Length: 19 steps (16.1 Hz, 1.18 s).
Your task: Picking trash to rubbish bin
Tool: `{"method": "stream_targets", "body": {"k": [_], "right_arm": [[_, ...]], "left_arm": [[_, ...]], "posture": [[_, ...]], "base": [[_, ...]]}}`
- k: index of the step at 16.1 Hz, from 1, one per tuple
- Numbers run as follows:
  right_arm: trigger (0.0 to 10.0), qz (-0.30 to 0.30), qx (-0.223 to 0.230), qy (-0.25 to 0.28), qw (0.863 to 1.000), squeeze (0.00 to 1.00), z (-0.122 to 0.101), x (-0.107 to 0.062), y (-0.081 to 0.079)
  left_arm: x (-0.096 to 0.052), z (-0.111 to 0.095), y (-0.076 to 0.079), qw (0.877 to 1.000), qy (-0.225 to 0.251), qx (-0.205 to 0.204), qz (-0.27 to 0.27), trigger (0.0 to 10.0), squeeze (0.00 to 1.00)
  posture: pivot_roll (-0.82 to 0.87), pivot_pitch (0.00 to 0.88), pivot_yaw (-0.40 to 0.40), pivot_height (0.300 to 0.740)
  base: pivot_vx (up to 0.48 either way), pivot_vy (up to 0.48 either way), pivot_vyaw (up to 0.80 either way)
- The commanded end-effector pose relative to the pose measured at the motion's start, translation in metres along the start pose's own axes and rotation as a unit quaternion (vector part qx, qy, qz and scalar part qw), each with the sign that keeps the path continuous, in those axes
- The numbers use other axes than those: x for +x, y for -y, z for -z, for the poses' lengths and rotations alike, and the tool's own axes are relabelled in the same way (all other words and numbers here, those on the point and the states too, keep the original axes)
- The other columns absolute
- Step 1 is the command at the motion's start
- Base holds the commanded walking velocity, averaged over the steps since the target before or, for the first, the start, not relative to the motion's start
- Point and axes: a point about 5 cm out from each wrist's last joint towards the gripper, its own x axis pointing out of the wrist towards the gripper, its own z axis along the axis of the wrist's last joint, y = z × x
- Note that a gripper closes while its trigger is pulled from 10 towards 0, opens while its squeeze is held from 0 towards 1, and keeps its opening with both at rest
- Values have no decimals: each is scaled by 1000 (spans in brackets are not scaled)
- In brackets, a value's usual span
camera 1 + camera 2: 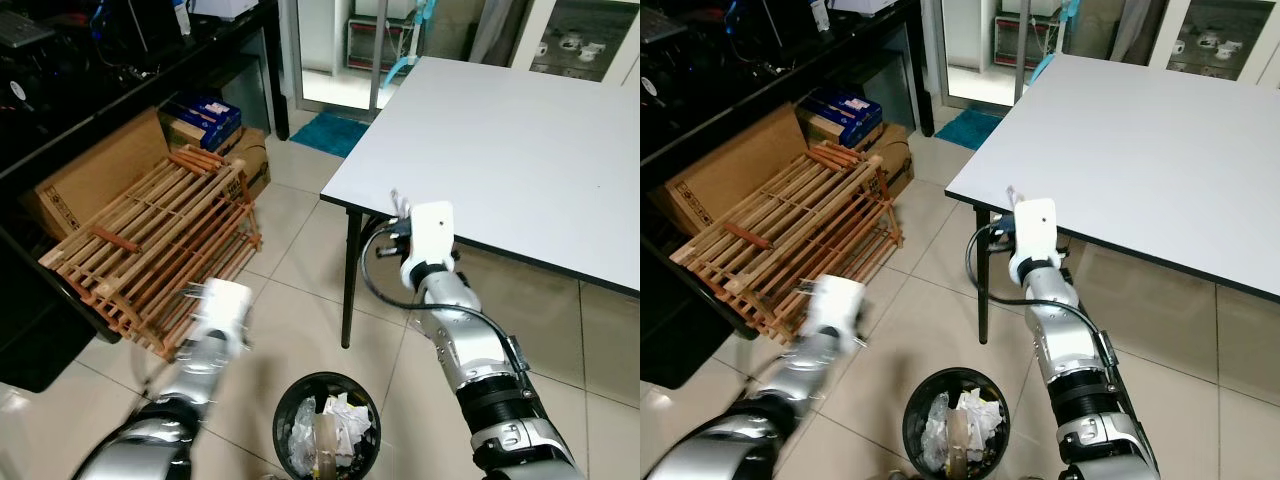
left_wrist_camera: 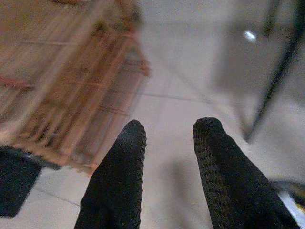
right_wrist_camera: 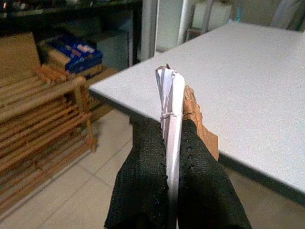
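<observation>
Black bin with white crumpled paper inside. White folded paper backed by brown cardboard (torn edge), between black dotted fingers. White table, black-edged. Reddish-brown wooden rack. Beige floor tiles. Blue mat.

One rubbish bin, one white table, one wooden rack, two cardboard boxes.
</observation>
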Motion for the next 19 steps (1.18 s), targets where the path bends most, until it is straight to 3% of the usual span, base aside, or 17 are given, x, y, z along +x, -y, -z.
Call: {"method": "stream_targets", "body": {"k": [1,3,4,6,9,12,14,19], "right_arm": [[10000,-26,-17,-47,998,0,18,-1,-10],[10000,-33,-19,-72,997,0,28,-2,-13],[10000,-50,-28,-111,992,0,43,-5,-15],[10000,-98,-79,-192,973,0,76,-15,-20],[10000,-132,-107,-263,950,0,113,-32,-21],[10000,-134,-104,-278,945,0,122,-37,-21],[10000,-139,-84,-256,953,0,114,-31,-26],[10000,-168,-78,-238,953,0,110,-29,-38]], "left_arm": [[1,-30,-39,991,92,-42,-88,10000,0],[0,-48,-51,983,138,-50,-110,10000,0],[1,-70,-53,975,182,-54,-114,10000,0],[3,-105,-40,964,242,-57,-97,10000,0],[1,-130,-14,953,283,-83,-65,10000,0],[0,-135,6,953,288,-88,-39,10000,0],[-1,-134,15,954,285,-89,-25,10000,0],[-3,-137,17,953,289,-88,-19,10000,0]], "posture": [[36,50,46,740],[36,48,42,740],[34,50,38,740],[25,48,32,740],[23,43,19,740],[21,36,16,740],[17,28,16,740],[20,18,16,740]], "base": [[0,0,0],[0,0,0],[0,0,0],[0,0,0],[0,0,0],[0,0,0],[0,0,0],[0,0,0]]}}
